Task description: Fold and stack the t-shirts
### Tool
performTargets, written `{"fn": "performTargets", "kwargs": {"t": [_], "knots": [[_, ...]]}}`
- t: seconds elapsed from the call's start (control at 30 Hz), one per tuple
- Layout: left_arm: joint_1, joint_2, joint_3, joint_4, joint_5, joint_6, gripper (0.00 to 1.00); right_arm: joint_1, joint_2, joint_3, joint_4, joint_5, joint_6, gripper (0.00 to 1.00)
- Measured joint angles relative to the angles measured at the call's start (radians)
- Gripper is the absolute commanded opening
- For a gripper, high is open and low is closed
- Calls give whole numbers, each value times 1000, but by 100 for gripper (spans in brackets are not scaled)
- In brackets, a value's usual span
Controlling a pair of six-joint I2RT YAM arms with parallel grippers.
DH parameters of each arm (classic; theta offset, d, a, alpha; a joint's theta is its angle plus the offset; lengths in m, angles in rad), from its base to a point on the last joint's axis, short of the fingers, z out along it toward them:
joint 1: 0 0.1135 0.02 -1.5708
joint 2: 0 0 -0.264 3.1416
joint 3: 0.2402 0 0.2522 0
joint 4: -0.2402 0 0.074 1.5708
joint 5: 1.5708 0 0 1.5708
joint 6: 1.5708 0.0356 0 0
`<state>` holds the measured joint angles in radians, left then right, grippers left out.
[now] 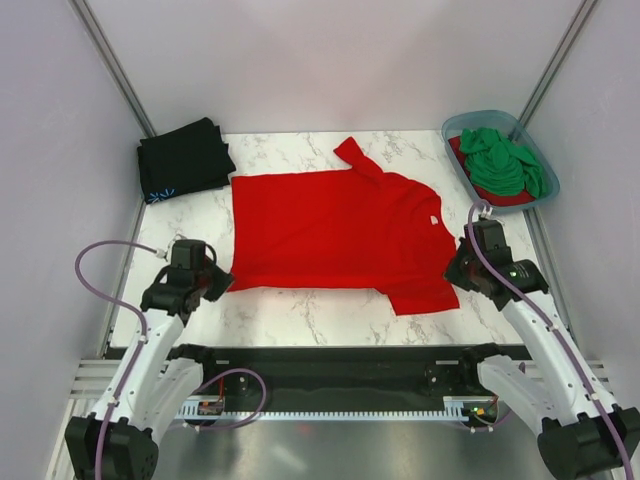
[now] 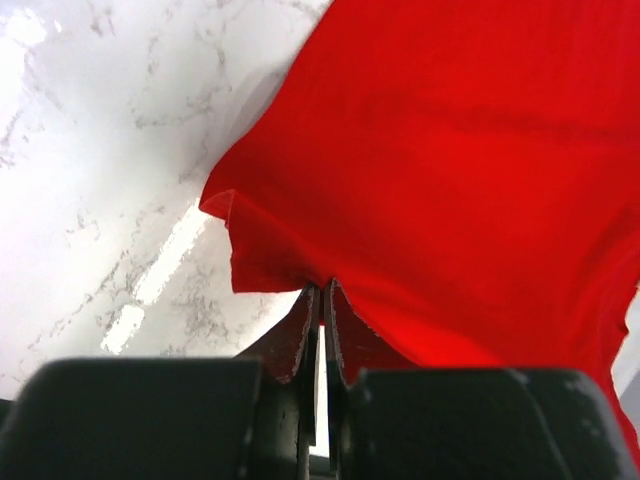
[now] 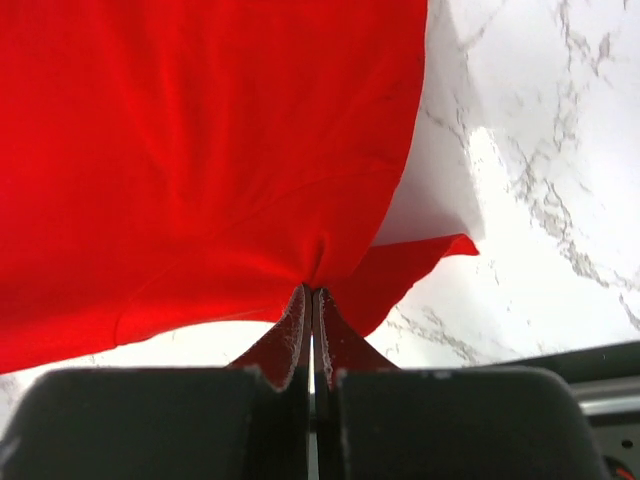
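Note:
A bright red t-shirt [image 1: 335,235] lies spread flat on the marble table [image 1: 320,310], its collar end to the right. My left gripper [image 1: 222,283] is shut on the shirt's near left corner; in the left wrist view the fingertips [image 2: 321,290] pinch the red cloth [image 2: 470,170], which lifts a little off the marble. My right gripper [image 1: 458,270] is shut on the shirt's near right edge by the sleeve, and the right wrist view shows the tips [image 3: 311,292] clamped on a gathered fold of red cloth [image 3: 200,150]. A folded black t-shirt [image 1: 185,160] with a small light-blue mark rests at the back left.
A blue-grey plastic tub [image 1: 478,116] stands at the back right, holding a crumpled green t-shirt [image 1: 505,165] on top of another red one [image 1: 510,198]. Grey walls close in the table on both sides and behind. The arm bases sit along the near edge.

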<state>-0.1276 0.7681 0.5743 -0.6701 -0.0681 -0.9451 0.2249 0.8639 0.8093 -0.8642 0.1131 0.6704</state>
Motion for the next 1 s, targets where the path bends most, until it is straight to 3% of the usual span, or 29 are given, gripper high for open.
{"fn": "performTargets", "kwargs": {"t": [0.23,0.27,0.3,0.33,0.37,0.4,0.43,0.5,0.73,0.87,1.0], "knots": [[2,-134,-56,-71,135,-6,9,-1,-113,-23,-104,-58,59,0],[2,-155,-55,-86,148,-8,12,-1,-145,-22,-119,-66,68,0],[2,-177,-55,-98,157,-9,24,-1,-173,-19,-133,-74,76,4],[2,-195,-51,-113,166,-8,33,-1,-198,-15,-150,-82,83,34],[2,-211,-39,-133,178,-11,43,-1,-214,-9,-161,-90,94,56],[2,-213,-22,-151,186,-8,62,-1,-234,2,-175,-101,97,85],[2,-212,0,-164,194,1,72,-1,-243,13,-185,-107,101,90],[2,-203,52,-192,205,16,80,-1,-246,32,-198,-106,93,93],[2,-143,228,-246,163,164,79,-2,-117,115,-116,-95,51,91],[2,-106,275,-247,116,268,78,73,166,232,-8,-87,11,92],[2,-95,272,-210,92,329,77,203,605,542,87,-24,-59,92]]}}
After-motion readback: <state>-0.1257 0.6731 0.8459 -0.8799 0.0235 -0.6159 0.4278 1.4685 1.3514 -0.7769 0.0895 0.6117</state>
